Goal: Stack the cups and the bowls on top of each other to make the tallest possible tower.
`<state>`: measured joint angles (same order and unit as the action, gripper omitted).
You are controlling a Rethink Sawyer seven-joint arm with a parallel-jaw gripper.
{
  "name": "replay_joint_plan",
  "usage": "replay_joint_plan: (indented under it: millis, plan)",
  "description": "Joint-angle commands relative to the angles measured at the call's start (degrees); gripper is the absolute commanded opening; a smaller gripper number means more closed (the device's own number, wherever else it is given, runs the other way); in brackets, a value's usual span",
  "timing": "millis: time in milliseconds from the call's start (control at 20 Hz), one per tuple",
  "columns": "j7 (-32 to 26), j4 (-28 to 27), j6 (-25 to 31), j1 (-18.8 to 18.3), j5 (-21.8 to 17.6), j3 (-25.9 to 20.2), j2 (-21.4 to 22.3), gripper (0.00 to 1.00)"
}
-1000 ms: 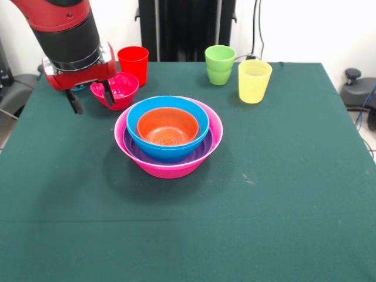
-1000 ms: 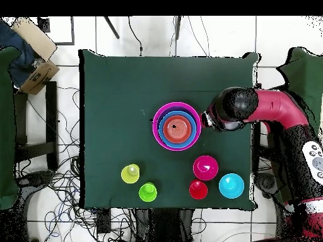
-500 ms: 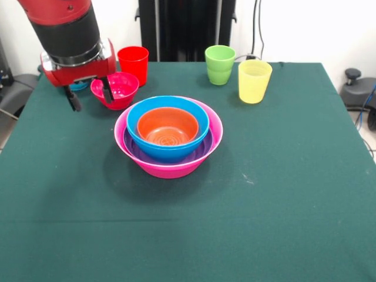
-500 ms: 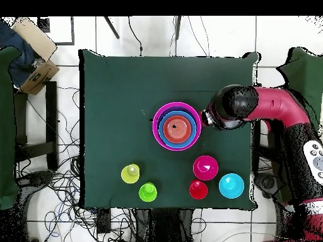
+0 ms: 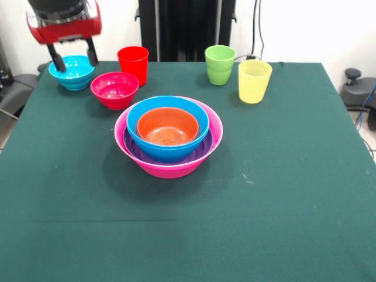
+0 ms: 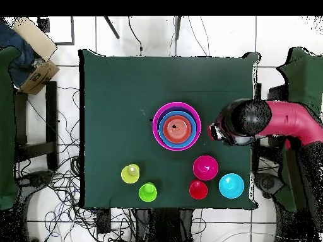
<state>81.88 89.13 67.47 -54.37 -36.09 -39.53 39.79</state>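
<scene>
The tower stands mid-table: a pink bowl (image 5: 168,158) (image 6: 176,126) holding a purple bowl (image 5: 132,150), a blue bowl (image 5: 168,144) and an orange bowl (image 5: 167,126). A magenta bowl (image 5: 114,89) (image 6: 205,167) and a cyan bowl (image 5: 71,71) (image 6: 231,185) sit apart from it. The red cup (image 5: 133,63) (image 6: 198,190), green cup (image 5: 220,64) (image 6: 147,191) and yellow cup (image 5: 254,81) (image 6: 130,173) stand upright along the same side. My gripper (image 5: 75,63) hangs raised and open, holding nothing. In the front view its fingers (image 5: 57,60) frame the cyan bowl. From overhead the arm's head (image 6: 240,121) sits beside the tower, over the table's edge.
The green tablecloth (image 5: 264,194) covers the whole table. A black stand (image 5: 187,29) rises behind the far edge. Cardboard boxes (image 6: 35,53) and cables lie on the floor around the table.
My gripper has risen and drawn back from the tower, still empty. The cyan bowl, hidden behind it before, now shows. From overhead, the arm's head has shifted outward toward the table's edge.
</scene>
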Motion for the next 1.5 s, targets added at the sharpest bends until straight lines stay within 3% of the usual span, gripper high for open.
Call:
replay_joint_plan:
  millis: [50, 350, 550, 850, 1500]
  plan:
    - [-5.3, 11.3, -5.9, -2.5, -1.7, 1.5, 4.1, 1.00]
    - [-4.1, 13.5, -9.0, -3.6, -2.4, 0.9, 3.8, 1.00]
    - [1.2, 15.3, -14.3, -1.7, -4.9, 2.4, 1.8, 1.00]
    - [4.1, 18.9, -20.4, -0.8, -6.4, 3.9, 2.2, 1.00]
    - [3.0, 19.1, -24.9, 0.0, -6.5, 7.0, 0.7, 1.00]
